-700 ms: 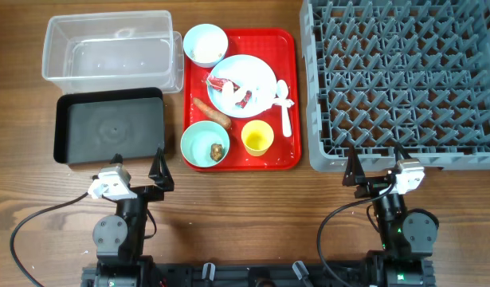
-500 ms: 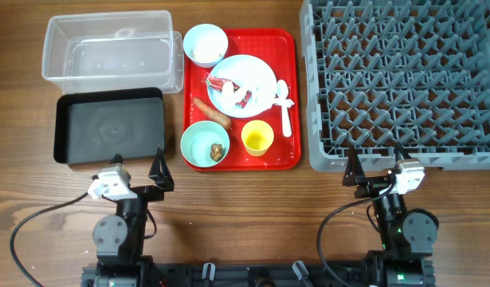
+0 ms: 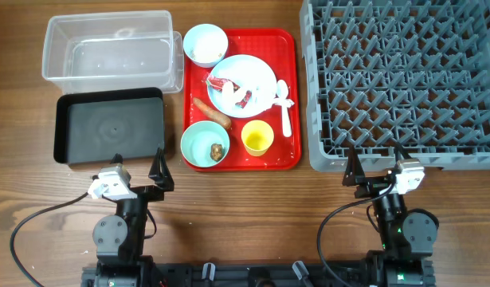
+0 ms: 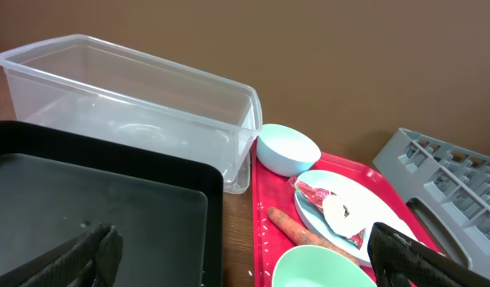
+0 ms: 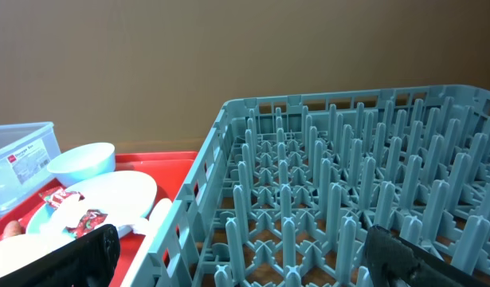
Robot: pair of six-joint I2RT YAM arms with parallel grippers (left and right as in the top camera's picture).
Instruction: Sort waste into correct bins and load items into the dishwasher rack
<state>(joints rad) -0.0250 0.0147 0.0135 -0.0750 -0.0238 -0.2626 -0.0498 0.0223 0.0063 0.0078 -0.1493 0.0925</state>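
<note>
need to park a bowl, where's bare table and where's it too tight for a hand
Widest bare wood: the strip in front of the red tray, between the left hand and right hand. Another strip runs left of the black tray and clear tub. Tight: the slits beside the red tray, toward black tray and rack. The tray itself is crowded.

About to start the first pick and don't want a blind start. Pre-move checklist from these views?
1. Jaws open and empty on left gripper and right gripper: ok.
2. Clear tub and black tray empty, ready for waste: ok.
3. Dishwasher rack free of items: ok.
4. Plate free of waste: not ok, red-and-white wrappers lie on it.
5. Near bowl free of waste: not ok, brown lump inside.
6. Which bin takes which waste: cannot tell.
</note>
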